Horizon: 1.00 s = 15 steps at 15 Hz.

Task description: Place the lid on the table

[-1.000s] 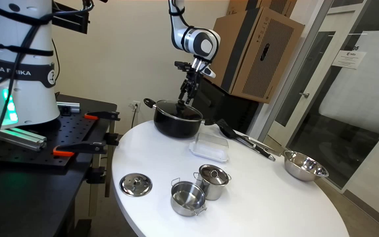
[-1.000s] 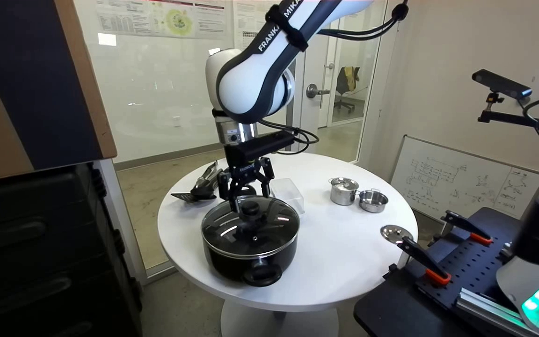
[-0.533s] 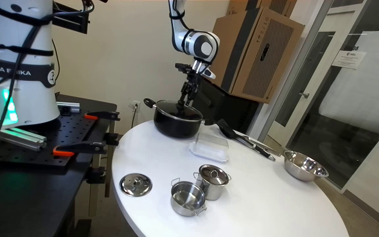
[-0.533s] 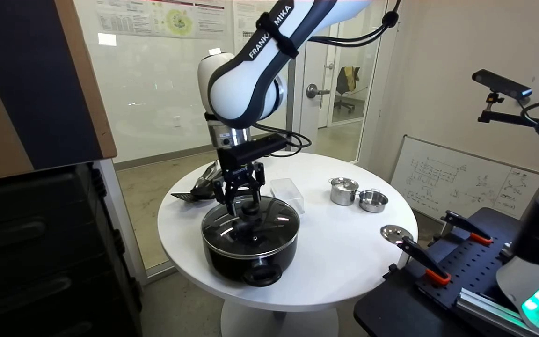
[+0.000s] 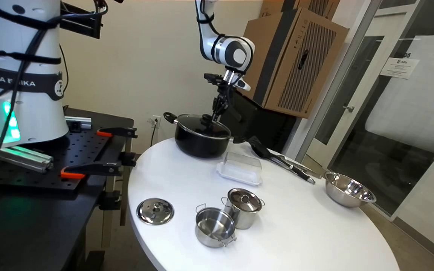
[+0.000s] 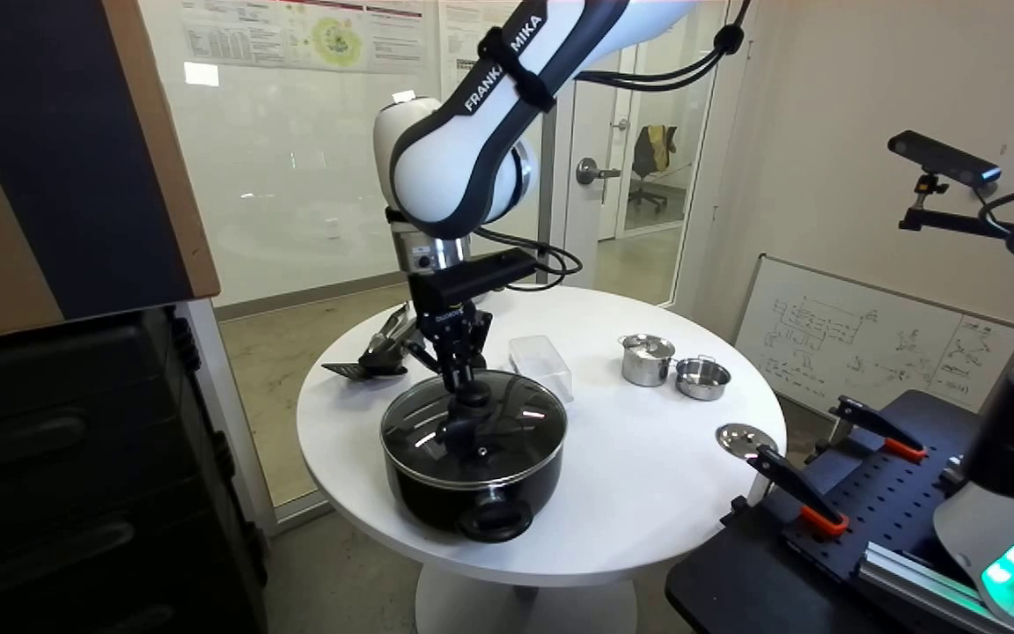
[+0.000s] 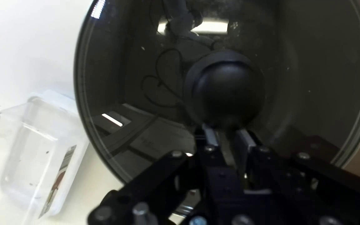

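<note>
The round glass lid [image 6: 520, 431] with its thin metal rim lies flat on the black pot [image 5: 202, 146], which stands on the white round table [image 6: 639, 467]. Its dark knob [image 7: 227, 84] rises at the centre. My gripper [image 7: 223, 128] points down at the knob from behind, its jaws drawn nearly together with a narrow gap between them. The fingertips end against the knob's edge, and the knob partly hides them. Whether they grip any of it does not show. In both exterior views the gripper [image 5: 215, 117] stands beside the knob rather than around it.
Beside the pot sits a clear plastic container [image 5: 241, 169]. Dark utensils [image 5: 277, 160] and a steel bowl [image 5: 349, 190] lie farther along. Two small steel pots [image 5: 215, 226] and a silver disc [image 5: 155, 211] are on the table too. A cardboard box [image 5: 296, 56] stands behind the arm.
The jaws have come together from a wide spread around the knob. In an exterior view the gripper has shifted slightly right, while pot and lid have slid a little the opposite way.
</note>
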Each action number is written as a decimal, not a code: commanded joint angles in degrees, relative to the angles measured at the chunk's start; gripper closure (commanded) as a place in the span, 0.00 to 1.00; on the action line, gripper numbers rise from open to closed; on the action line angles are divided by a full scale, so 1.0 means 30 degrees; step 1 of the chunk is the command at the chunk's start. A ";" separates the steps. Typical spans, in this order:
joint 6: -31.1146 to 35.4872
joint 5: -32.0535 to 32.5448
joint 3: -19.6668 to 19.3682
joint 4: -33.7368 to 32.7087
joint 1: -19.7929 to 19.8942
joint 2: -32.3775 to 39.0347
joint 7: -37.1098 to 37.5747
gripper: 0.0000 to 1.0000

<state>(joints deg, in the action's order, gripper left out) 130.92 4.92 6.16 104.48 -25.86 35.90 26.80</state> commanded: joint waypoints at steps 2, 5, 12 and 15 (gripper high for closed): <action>-0.0223 0.0116 -0.0212 -0.0535 -0.0231 0.0342 0.0680 1.00; -0.0302 -0.0031 -0.0141 -0.0380 -0.0178 0.0016 0.0900 0.72; -0.0467 -0.0008 0.0325 0.0826 -0.0147 -0.2051 0.0526 0.23; -0.0872 0.0149 0.0385 0.1545 -0.0158 -0.2699 0.0589 0.02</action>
<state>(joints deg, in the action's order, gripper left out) 129.61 4.86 7.15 105.59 -26.27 31.03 28.32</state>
